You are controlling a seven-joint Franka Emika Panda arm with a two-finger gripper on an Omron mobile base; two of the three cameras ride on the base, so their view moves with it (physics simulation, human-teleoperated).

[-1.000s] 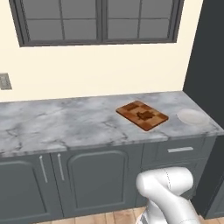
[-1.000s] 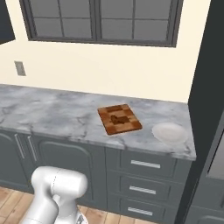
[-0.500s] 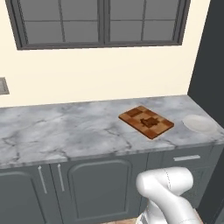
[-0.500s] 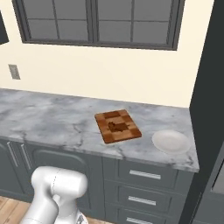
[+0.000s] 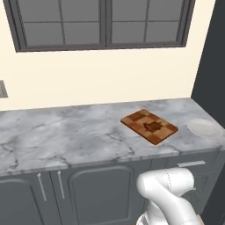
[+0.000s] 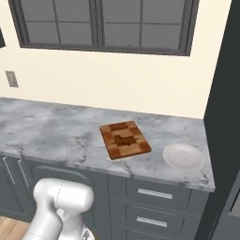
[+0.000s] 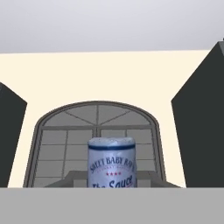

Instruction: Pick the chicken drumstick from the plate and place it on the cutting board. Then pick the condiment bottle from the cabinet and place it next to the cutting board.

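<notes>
We see the condiment bottle [image 7: 111, 162] clamped in the closed gripper, its base cut off; the chicken drumstick [image 5: 153, 127] sits mid cutting board [image 5: 134, 119], bare counter [image 5: 66, 136] to its left.

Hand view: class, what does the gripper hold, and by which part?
The condiment bottle, its label toward the camera; the gripped part is hidden below the picture's edge.

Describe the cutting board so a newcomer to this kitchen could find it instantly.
Start at the big dark-framed window and drop down to the grey marble counter under it. The cutting board lies flat towards the counter's right end, left of the plain white plate. Its checkered light and dark brown wood, with a small reddish-brown chicken drumstick on it, marks it out.
</notes>
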